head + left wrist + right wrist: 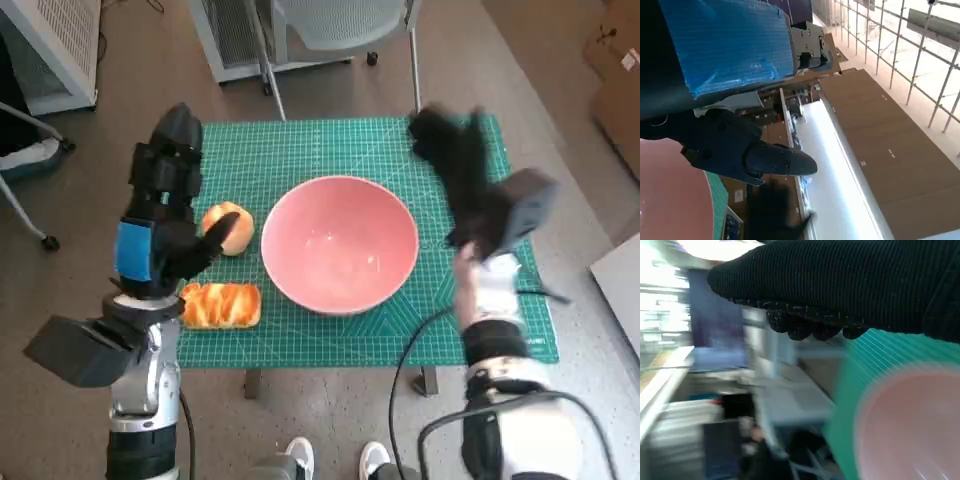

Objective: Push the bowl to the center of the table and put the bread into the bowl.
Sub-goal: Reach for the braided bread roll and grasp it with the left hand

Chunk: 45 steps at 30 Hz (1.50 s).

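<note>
The pink bowl sits near the middle of the tabletop, which is covered by a green cutting mat. Nothing lies inside it. At the bowl's 9 o'clock, close beside its rim, rests a round bread roll. A second, longer glazed bread lies at about 8 o'clock from the bowl, near the mat's front edge.

The left hand hangs over the mat's left side, above and just beside the round roll. It grasps nothing; its dark fingers point toward the roll and the bowl, and no fingertip touches the roll.

The right hand is raised over the mat's far right corner, at about 2 o'clock from the bowl. It is blurred in the head view, so whether it is released or clenched cannot be told. The right wrist view shows the glove's fingertips apart from the bowl's rim.

A grey chair stands beyond the tabletop's far edge.
</note>
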Tool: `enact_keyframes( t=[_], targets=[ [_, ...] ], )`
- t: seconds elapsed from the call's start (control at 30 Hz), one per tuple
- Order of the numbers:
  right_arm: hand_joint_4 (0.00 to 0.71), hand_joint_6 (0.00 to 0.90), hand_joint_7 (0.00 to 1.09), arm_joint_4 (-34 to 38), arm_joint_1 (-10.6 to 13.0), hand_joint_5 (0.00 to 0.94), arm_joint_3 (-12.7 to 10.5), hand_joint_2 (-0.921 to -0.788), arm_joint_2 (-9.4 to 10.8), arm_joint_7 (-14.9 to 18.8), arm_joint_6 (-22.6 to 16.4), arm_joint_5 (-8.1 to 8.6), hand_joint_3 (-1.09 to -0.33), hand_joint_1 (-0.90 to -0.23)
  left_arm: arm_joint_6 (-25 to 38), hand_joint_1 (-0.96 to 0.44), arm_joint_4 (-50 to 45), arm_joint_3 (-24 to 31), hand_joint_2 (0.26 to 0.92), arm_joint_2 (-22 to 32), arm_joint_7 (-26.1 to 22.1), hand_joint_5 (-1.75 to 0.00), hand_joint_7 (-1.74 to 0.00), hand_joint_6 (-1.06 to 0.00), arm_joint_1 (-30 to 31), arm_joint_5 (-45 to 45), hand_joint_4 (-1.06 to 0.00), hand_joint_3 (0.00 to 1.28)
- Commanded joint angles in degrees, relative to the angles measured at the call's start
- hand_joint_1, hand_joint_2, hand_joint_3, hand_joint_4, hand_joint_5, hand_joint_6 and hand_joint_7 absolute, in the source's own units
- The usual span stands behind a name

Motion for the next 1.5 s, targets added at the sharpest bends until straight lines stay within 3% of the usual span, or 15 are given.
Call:
enact_keyframes(
  t=[0.03,0.13,0.27,0.5,0.67,0.8,1.03,1.5],
  targets=[
    [0.275,0.369,0.0,-4.13,2.17,0.001,-1.12,-0.921,-1.6,4.23,-5.53,2.81,-0.55,-0.355,-0.06,-0.55,-2.33,1.6,0.921,2.79,-0.16,-0.01,-0.44,0.0,0.97,0.73,-0.06,0.2],
    [0.276,0.37,0.0,-8.79,3.54,0.002,-1.81,-0.921,-1.96,7.58,-8.68,5.65,-0.533,-0.381,1.03,-0.56,-4.86,2.24,0.921,7.18,-1.16,-0.01,-0.44,0.0,2.09,4.13,-0.06,0.18],
    [0.28,0.386,0.01,-15.38,5.82,0.003,-1.47,-0.921,-1.82,9.88,-11.28,7.96,-0.506,-0.427,4.88,-0.56,-10.15,3.32,0.921,14.59,-3.78,0.0,-0.42,0.0,4.12,9.4,-0.06,0.15],
    [0.284,0.415,0.02,-23.78,9.54,0.003,-0.1,-0.921,-2.07,11.19,-12.77,9.58,-0.474,-0.449,15.02,-0.47,-18.7,5.2,0.835,24.58,-8.07,0.0,-0.42,-0.02,7.48,16.09,-0.06,0.06],
    [0.286,0.397,0.01,-26.64,10.98,0.003,0.45,-0.921,-2.45,12.56,-12.59,11.08,-0.501,-0.433,22.63,-0.43,-23.52,3.79,0.791,29.64,-11.82,0.0,-0.37,-0.1,9.36,20.83,-0.07,0.02],
    [0.287,0.393,0.01,-26.87,11.18,0.003,0.6,-0.921,-2.34,12.65,-12.61,11.21,-0.519,-0.428,27.98,-0.39,-25.75,1.76,0.767,32.73,-15.61,0.0,-0.23,-0.21,10.15,23.13,-0.09,0.0],
    [0.276,0.394,0.01,-27.24,11.54,0.001,1.22,-0.921,-2.02,12.39,-12.03,11.21,-0.533,-0.425,35.14,-0.29,-25.39,-3.25,0.751,36.2,-21.33,0.0,-0.08,-0.29,10.57,25.76,-0.11,0.0],
    [0.282,0.395,0.01,-27.71,11.35,0.003,1.86,-0.921,-1.79,12.43,-9.87,11.95,-0.536,-0.401,35.91,-0.25,-15.95,-12.97,0.762,37.04,-24.05,0.0,-0.02,-0.31,8.84,30.46,-0.1,0.0]
  ],
)
